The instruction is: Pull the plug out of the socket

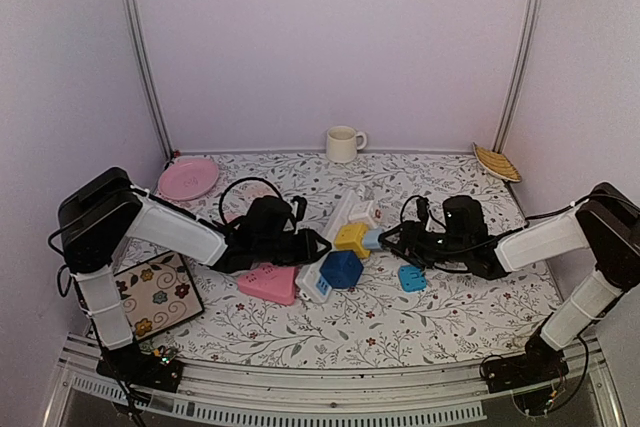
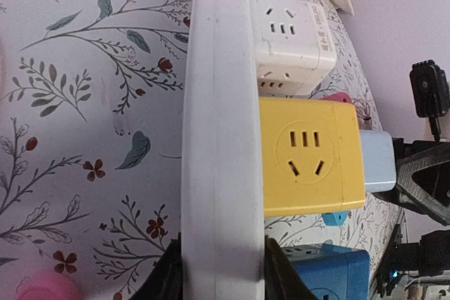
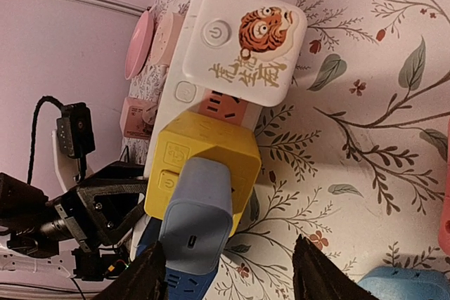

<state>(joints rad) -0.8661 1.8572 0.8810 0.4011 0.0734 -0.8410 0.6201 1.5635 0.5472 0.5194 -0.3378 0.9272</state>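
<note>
Task not done. The light-blue plug point(image 3: 197, 219) is seated in the side of the yellow adapter cube point(image 3: 204, 149), with no gap visible at the joint. The cube itself sits on the white power strip point(image 2: 218, 138), which lies on the floral worktop point(image 3: 365, 138) between the two arms.

Left end effector point(image 2: 221, 272): clenched on the power strip, with one finger pressed on each long side, at the end near the blue cube point(image 1: 341, 269). It looks like the bracing hold, so that part is in place.

Right end effector point(image 3: 228, 275): released and grasping nothing. Its fingers straddle the light-blue plug. One finger is just beside the plug's edge, and the other stands clearly off it, with worktop showing in the gap. It is lined up on the plug but has no grip yet.

The white cube with the tiger print point(image 3: 242, 36) sits next to the yellow cube on the strip, and neither arm touches it.

Done: strip held, right arm positioned around the plug.
Left: close on the plug body, then pull it straight away from the yellow cube while the left arm holds the strip down.
Risk, by my guess: the yellow cube may come off the strip with the plug, since only the strip is braced and not the cube.
</note>
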